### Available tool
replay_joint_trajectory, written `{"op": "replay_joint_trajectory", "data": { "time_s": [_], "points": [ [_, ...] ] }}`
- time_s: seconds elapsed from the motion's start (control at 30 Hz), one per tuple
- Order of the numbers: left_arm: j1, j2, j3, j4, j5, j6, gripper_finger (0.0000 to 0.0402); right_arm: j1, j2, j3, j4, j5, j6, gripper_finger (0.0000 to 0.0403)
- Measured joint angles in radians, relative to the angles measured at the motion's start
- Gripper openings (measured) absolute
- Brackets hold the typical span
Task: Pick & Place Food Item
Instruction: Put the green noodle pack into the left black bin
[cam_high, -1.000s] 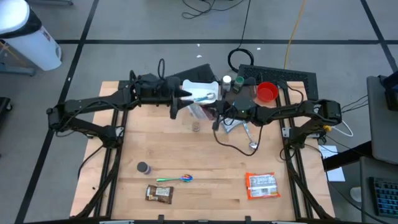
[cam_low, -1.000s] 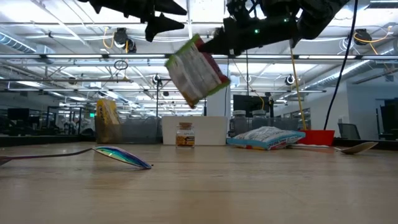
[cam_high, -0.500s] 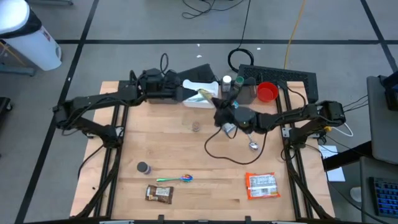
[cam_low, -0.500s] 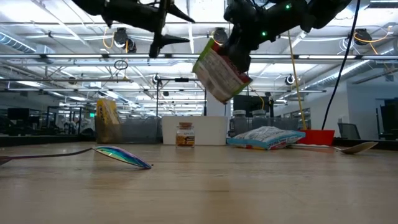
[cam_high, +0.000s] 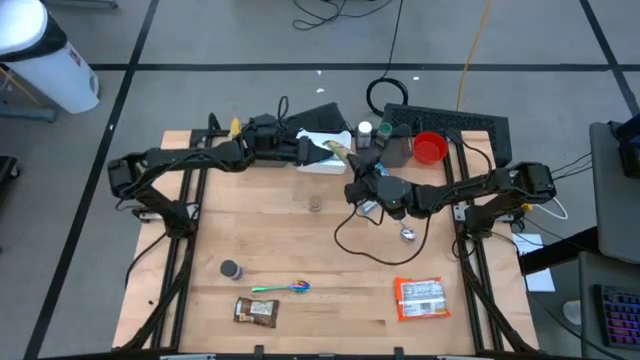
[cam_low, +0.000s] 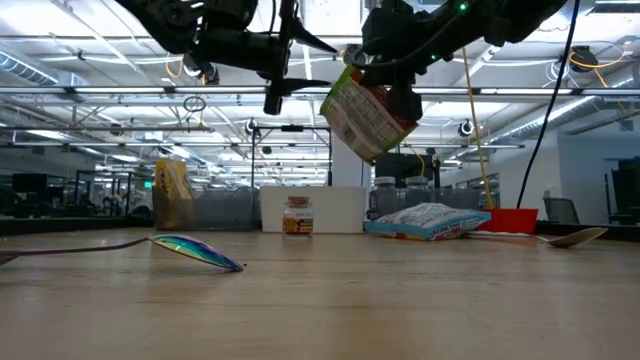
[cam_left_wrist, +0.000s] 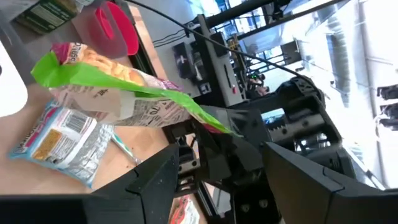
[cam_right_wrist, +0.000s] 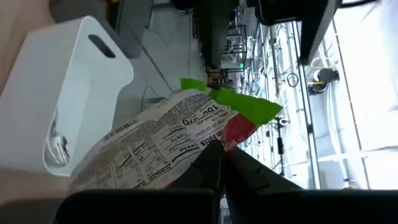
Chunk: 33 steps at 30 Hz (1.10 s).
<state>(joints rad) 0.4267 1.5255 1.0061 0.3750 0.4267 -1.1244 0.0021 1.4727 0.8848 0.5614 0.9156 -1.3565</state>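
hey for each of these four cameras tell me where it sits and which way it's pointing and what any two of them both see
High view: overhead, looking straight down on the table; both arms show, left gripper open, right gripper shut on the snack bag.
Low view: at tabletop height, looking level across into the room; both arms enter from above, the snack bag hanging.
Left wrist view: on the left arm, facing the bag and the right arm.
Right wrist view: on the right arm, facing the bag and the white bin.
Shared: all four see the bag.
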Motion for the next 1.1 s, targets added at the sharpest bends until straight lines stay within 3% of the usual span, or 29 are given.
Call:
{"op": "replay_joint_trajectory", "data": {
  "time_s": [0.4, 0.67, 1.1],
  "points": [
    [-0.002, 0.009, 0.0, 0.042, -0.036, -0.024, 0.0241, 0.057, 0.001, 0.0, -0.013, -0.029, -0.21, 0.0],
    [-0.013, 0.009, 0.0, 0.037, -0.026, -0.037, 0.0241, 0.05, 0.001, 0.0, -0.004, 0.026, -0.317, 0.0],
    [-0.028, 0.009, 0.0, -0.001, -0.039, -0.037, 0.0241, 0.091, 0.001, 0.0, -0.005, 0.02, -0.468, 0.0]
  ]
}}
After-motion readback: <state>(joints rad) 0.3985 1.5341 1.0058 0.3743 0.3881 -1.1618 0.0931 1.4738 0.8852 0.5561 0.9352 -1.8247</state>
